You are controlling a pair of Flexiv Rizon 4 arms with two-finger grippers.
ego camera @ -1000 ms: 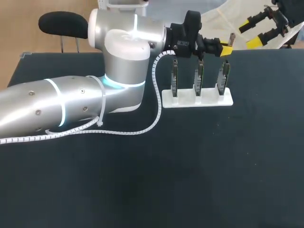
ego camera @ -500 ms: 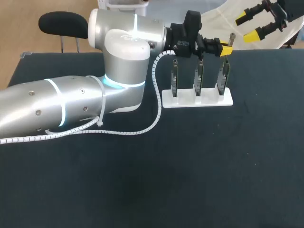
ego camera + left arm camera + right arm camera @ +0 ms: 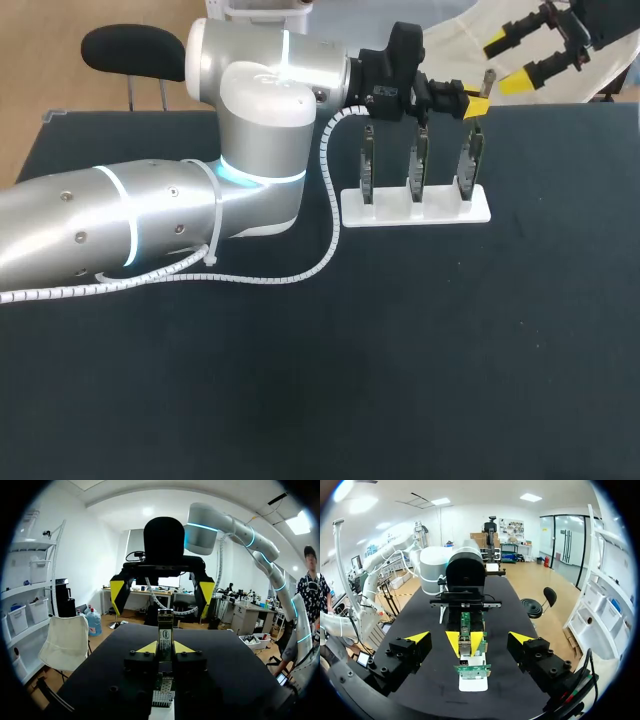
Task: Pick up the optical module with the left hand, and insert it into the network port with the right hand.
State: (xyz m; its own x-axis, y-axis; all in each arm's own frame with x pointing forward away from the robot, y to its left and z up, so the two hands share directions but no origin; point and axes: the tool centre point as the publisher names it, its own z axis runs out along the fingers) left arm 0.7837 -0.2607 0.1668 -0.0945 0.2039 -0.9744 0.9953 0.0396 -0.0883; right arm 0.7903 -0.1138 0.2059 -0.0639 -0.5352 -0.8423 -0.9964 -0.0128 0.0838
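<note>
The left gripper (image 3: 165, 648) is nearly closed, with both yellow tips pressed against the module (image 3: 165, 630) from either side. The right gripper (image 3: 505, 64) hangs in the air past the table's far edge. Its fingers are spread wide with nothing between them, and it faces the left gripper head-on.

The left arm (image 3: 150, 215) lies across the black table (image 3: 420, 330) from the near left and reaches to the far middle. There a white stand (image 3: 400, 211) holds three boards (image 3: 417, 165) upright in a row. The left gripper sits at the top of the rightmost board, the one nearest the right gripper.

The module stands upright between the left fingers and pokes out ahead of them. I cannot tell whether it still touches the board below. It carries a small label (image 3: 165, 633) with an Intel logo.
</note>
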